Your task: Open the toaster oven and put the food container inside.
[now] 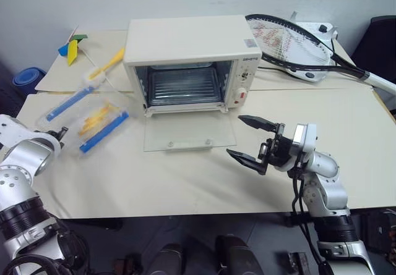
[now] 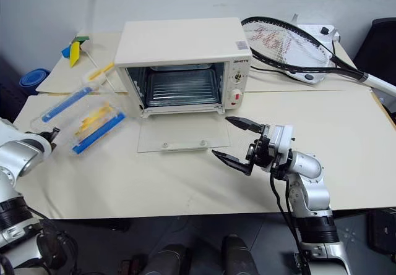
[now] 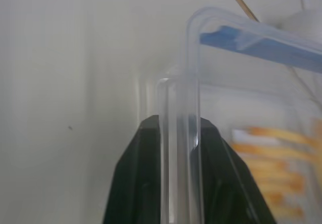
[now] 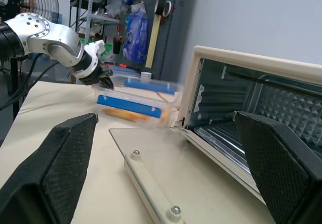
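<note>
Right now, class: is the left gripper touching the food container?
Touching. In the left wrist view the left gripper has both fingers pressed against the food container's clear rim.

The toaster oven was cream-white, with a clear glass door, a silvery wire rack and a red button on its panel. Beside the left gripper, whose fingers were black, the food container was clear plastic with blue clips and yellow fries. The right gripper had black fingers, their pads cross-hatched, on a silver-grey arm. Beyond it lay a black racket with red marks on white strings. The table was pale beige.
</note>
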Robot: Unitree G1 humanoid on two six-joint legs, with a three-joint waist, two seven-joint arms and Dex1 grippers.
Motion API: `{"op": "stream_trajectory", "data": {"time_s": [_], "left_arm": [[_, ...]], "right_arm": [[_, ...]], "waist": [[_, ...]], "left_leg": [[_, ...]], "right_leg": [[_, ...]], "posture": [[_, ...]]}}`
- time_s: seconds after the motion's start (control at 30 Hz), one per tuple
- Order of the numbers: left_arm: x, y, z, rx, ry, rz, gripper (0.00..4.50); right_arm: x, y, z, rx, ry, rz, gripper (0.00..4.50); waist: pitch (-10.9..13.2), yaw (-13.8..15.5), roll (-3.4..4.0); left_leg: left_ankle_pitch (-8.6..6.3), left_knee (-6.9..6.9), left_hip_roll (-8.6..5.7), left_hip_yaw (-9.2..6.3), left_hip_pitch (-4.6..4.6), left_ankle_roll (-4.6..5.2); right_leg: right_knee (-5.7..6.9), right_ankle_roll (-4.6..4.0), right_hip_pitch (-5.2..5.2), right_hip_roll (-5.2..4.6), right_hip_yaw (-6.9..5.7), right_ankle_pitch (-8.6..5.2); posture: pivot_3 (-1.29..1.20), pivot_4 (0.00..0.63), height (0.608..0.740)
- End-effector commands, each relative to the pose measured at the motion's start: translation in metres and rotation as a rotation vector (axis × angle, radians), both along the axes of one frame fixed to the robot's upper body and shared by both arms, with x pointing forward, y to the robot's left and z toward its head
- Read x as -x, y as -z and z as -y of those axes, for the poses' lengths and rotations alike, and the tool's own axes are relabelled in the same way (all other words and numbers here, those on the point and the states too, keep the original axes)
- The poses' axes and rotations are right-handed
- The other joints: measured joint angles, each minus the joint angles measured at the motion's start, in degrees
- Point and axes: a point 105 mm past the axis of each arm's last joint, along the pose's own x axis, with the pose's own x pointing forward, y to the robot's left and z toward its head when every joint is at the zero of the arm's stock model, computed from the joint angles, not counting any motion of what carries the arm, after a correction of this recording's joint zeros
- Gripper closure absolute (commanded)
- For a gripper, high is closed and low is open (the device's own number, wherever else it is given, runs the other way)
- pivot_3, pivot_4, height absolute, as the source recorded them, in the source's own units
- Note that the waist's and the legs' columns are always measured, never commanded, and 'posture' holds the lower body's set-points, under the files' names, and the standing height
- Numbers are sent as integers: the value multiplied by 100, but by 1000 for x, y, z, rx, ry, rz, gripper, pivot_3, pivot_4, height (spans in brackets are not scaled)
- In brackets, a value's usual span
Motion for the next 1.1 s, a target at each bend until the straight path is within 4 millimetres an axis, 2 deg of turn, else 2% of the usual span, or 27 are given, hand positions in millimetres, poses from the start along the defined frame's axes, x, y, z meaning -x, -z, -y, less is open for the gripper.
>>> {"op": "stream_trajectory", "data": {"time_s": [0.03,0.1,0.2,0.3,0.37,0.43,0.57,0.67,0.8,1.07,1.1], "left_arm": [[11,-30,-24,-84,-33,45,4443],[14,-38,-31,-131,-10,37,4443],[14,-60,-28,-258,139,17,4443],[13,-67,-6,-296,393,-52,4443],[13,-70,18,-328,576,-97,4443],[14,-72,35,-346,686,-123,4443],[4,-67,82,-333,859,-105,4443],[-2,-59,115,-347,930,-94,4443],[-21,-66,141,-340,914,-25,4443],[-43,-61,174,-298,960,-13,4443],[-45,-60,178,-289,970,-8,4100]], "right_arm": [[5,-7,-2,-7,-6,39,0],[5,-5,-2,-5,-10,31,0],[6,-1,-1,1,-18,18,0],[5,3,3,10,-10,5,0],[6,8,8,26,8,-9,0],[7,11,13,36,22,-19,0],[10,19,23,57,54,-38,0],[12,22,26,56,70,-41,0],[17,27,27,33,90,-50,0],[25,31,21,14,111,-52,0],[26,31,21,12,113,-51,0]], "waist": [[-3,-15,-5],[-3,-31,-5],[-2,-71,-8],[-1,-74,-7],[0,-77,-5],[4,-78,1],[4,-78,0],[4,-77,0],[5,-86,-6],[5,-89,-6],[5,-81,-6]], "left_leg": [[0,5,0,0,-14,-1],[1,15,-6,1,-40,-2],[2,14,-8,2,-43,-3],[2,10,-12,1,-43,-1],[3,7,-15,1,-43,0],[4,5,-17,1,-43,2],[4,6,-15,-1,-43,1],[5,9,-16,1,-43,1],[5,11,-11,3,-44,-3],[7,15,-10,12,-42,-7],[7,15,-10,11,-42,-7]], "right_leg": [[10,0,-17,-1,0,0],[31,0,-53,-5,1,0],[33,-1,-57,-8,0,0],[34,-1,-56,-11,1,0],[36,-1,-57,-13,3,0],[35,-2,-57,-16,4,-1],[34,-2,-57,-16,3,-1],[37,-1,-57,-17,4,-1],[41,-1,-60,-12,4,-1],[44,-1,-63,-9,7,-1],[44,-1,-63,-9,6,-1]], "posture": [[0,150,740],[0,150,740],[0,150,740],[0,150,740],[0,150,740],[0,150,740],[0,150,740],[0,150,740],[0,150,740],[0,150,740],[0,150,740]]}}
